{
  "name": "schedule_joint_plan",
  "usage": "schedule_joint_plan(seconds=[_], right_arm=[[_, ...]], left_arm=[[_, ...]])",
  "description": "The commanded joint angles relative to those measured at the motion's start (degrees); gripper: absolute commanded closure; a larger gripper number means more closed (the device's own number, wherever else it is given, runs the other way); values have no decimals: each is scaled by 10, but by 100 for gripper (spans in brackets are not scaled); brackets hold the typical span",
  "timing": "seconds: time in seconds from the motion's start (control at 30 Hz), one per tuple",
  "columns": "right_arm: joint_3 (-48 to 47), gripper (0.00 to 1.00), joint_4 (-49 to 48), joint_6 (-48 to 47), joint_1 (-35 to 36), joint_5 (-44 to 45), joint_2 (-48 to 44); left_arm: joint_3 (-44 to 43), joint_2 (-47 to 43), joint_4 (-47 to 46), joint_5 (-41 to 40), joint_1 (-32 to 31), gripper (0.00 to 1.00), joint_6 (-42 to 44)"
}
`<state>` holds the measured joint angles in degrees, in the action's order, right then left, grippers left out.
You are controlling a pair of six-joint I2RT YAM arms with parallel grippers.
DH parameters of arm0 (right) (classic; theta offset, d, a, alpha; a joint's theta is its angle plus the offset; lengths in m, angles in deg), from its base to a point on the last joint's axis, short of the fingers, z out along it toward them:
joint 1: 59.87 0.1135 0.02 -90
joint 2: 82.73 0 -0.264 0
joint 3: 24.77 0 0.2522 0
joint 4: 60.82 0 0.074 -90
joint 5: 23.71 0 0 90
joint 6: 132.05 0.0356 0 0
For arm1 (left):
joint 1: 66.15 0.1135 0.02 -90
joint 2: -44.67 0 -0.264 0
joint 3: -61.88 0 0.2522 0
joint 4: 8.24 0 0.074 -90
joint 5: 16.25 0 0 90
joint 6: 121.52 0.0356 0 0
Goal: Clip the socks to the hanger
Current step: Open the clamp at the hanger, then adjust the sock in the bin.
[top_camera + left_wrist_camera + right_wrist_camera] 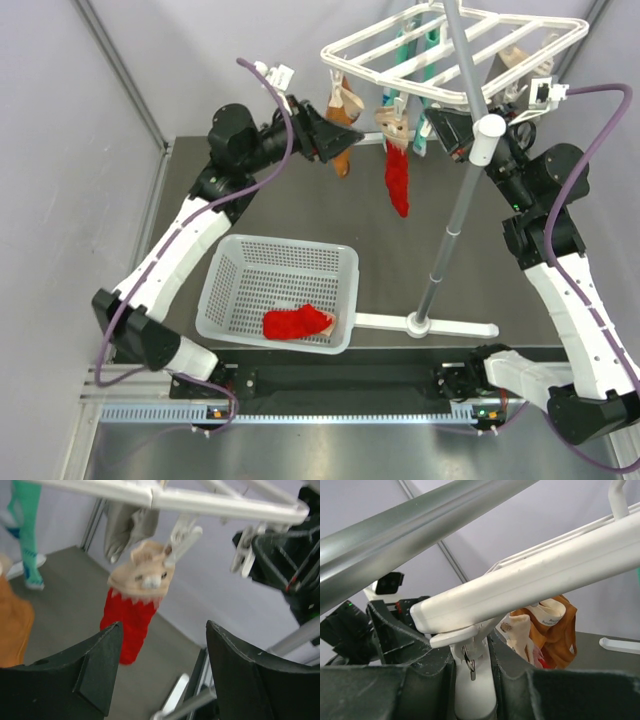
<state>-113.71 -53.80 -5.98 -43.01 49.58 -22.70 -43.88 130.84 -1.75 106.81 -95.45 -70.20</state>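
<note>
The white hanger [450,50] stands on a grey pole [455,200]. One red sock [397,185] with a tan cuff hangs from a clip [182,537] at the frame's near-left edge. A second red sock [295,322] lies in the basket. Mint-green socks [412,60] hang under the frame. My left gripper [345,135] is open just left of the hanging red sock [127,625], which shows beyond its empty jaws [162,630]. On the other side of that sock, my right gripper [432,128] is shut on a white clip [472,690] under the hanger bar [545,575].
A white perforated basket [225,290] sits on the table at front left. The pole's white foot [440,325] lies to its right. An orange-brown sock [342,150] hangs beside my left gripper. Beige socks [515,60] hang at the frame's far right.
</note>
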Motion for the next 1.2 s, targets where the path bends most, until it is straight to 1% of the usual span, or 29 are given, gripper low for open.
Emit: schedule_joint_plan(seconds=[0.0, 0.03, 0.07, 0.1, 0.17, 0.2, 0.23, 0.3, 0.33, 0.37, 0.4, 0.5, 0.53, 0.6, 0.63, 0.67, 0.73, 0.87, 0.93, 1.0, 1.07, 1.13, 1.17], right_arm=[[-24, 100, 31, -23, 7, 19, -8], [-23, 100, 33, -29, 6, 20, -8], [-23, 100, 35, -31, 6, 21, -8], [-20, 100, 37, -33, 6, 22, -8], [-18, 100, 38, -38, 6, 23, -7], [-16, 100, 40, -43, 6, 22, -6], [-16, 100, 41, -42, 6, 22, -5], [-9, 100, 38, -43, 6, 22, -6], [-7, 100, 38, -43, 6, 21, -6], [-4, 100, 36, -43, 6, 21, -6], [-1, 100, 35, -43, 7, 20, -6], [6, 100, 34, -42, 6, 19, -7], [8, 100, 33, -41, 7, 19, -7], [13, 100, 32, -38, 6, 18, -10], [13, 100, 32, -36, 6, 17, -11], [15, 100, 33, -37, 6, 16, -11], [18, 100, 34, -36, 6, 16, -15], [21, 100, 38, -37, 6, 16, -19], [20, 100, 39, -37, 6, 15, -19], [21, 100, 38, -36, 7, 13, -18], [21, 100, 37, -36, 7, 11, -17], [24, 100, 37, -34, 6, 10, -16], [25, 100, 38, -33, 7, 7, -17]], left_arm=[[38, -84, 145, -36, 3, 29, 97], [67, -114, 166, -45, 3, 29, 108], [85, -129, 208, -52, 3, 29, 123], [103, -144, 226, -60, 3, 29, 127], [160, -182, 265, -64, 3, 31, 126], [204, -194, 291, -62, 3, 31, 120], [230, -214, 298, -60, 3, 32, 110], [282, -227, 300, -52, 2, 34, 67], [329, -235, 302, -48, 2, 35, 52], [351, -238, 300, -48, -1, 35, 28], [390, -239, 304, -52, -5, 38, 15], [444, -252, 314, -127, -36, 43, -29], [450, -250, 324, -182, -70, 44, -35], [446, -239, 352, -246, -110, 44, -46], [444, -225, 374, -271, -149, 43, -49], [443, -218, 383, -316, -162, 42, -67], [452, -204, 393, -345, -190, 40, -93], [487, -178, 392, -395, -228, 40, -117], [503, -160, 392, -410, -236, 39, -121], [517, -146, 371, -418, -236, 39, -117], [516, -122, 359, -418, -236, 37, -108], [513, -99, 338, -408, -235, 39, -97], [511, -93, 333, -404, -235, 43, -91]])
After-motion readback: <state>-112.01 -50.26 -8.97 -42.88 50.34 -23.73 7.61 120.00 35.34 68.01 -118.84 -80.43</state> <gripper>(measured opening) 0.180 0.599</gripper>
